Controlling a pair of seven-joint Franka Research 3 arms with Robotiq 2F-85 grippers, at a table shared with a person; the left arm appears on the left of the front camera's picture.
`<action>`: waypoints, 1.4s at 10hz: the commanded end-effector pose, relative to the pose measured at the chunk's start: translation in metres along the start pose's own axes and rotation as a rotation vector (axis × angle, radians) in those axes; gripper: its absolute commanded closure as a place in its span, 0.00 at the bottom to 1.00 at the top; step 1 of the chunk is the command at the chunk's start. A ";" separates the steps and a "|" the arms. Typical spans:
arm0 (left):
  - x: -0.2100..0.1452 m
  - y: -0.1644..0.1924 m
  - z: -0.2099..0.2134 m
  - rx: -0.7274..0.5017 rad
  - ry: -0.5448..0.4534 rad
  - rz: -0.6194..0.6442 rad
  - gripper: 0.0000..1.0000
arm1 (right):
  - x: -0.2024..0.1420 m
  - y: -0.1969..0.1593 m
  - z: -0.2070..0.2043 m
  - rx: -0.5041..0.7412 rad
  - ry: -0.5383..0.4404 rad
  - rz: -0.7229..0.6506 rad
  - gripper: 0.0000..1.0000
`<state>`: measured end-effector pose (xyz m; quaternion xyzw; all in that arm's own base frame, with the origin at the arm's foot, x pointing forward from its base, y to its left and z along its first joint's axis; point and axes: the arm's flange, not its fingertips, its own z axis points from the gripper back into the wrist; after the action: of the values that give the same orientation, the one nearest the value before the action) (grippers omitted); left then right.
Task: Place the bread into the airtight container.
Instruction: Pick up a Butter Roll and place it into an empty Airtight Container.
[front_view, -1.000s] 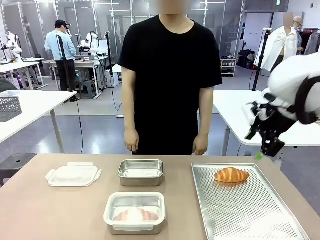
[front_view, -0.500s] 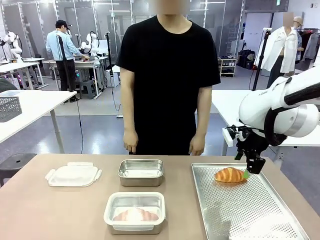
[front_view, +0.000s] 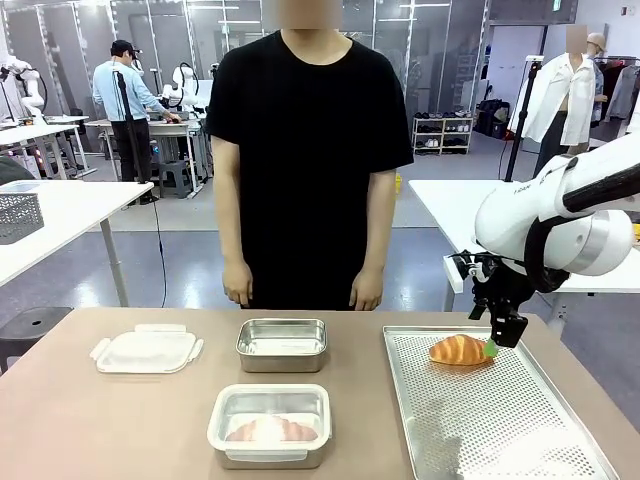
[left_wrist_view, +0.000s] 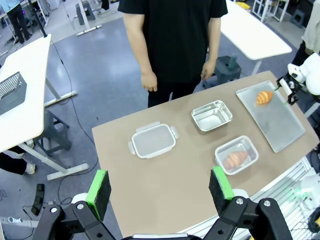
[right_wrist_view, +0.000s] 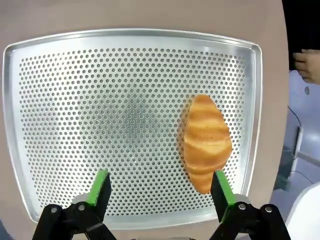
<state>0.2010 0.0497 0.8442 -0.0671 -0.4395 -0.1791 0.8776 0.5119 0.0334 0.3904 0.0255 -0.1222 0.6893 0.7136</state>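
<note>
Bread, a golden-brown croissant-shaped piece (front_view: 461, 349), lies on the perforated silver metal tray (front_view: 470, 425) at your right-hand side of the light brown desk (front_view: 90, 420), close to the tray's far edge. You will find the right end effector (front_view: 497, 342) lowered at the bread's outer end, with a green pad right by the crust; whether it touches cannot be told. From the right wrist view its jaws stand wide apart and grip nothing: the bread (right_wrist_view: 206, 142) sits off-centre, in line with one green pad (right_wrist_view: 220, 189), and bare tray (right_wrist_view: 100, 100) lies between the fingers.

Your left end effector (left_wrist_view: 159, 182) hangs high above the desk, jaws spread wide and holding nothing.

An empty rectangular stainless-steel container (front_view: 282, 344) stands at the desk's middle. Nearer you, a second rectangular container with a white rim (front_view: 269, 423) has an orange-brown piece inside. A white rectangular plastic lid with clip tabs (front_view: 147, 350) lies flat to the left, apart from both containers.

A person in a black T-shirt (front_view: 305, 150) stands at the far side, both hands hanging clear of the desk.
</note>
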 end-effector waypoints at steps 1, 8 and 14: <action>0.000 0.000 0.001 -0.003 -0.001 -0.003 0.00 | 0.001 0.002 0.001 0.005 -0.001 0.012 0.00; 0.000 0.000 0.001 -0.003 -0.001 -0.003 0.00 | 0.025 -0.051 -0.047 0.028 0.107 -0.023 0.00; 0.000 0.000 0.001 -0.003 -0.001 -0.003 0.00 | 0.021 -0.086 -0.070 0.085 0.191 -0.049 0.00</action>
<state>0.2010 0.0497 0.8442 -0.0671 -0.4395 -0.1791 0.8776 0.5956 0.0602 0.3402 -0.0039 -0.0440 0.6886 0.7238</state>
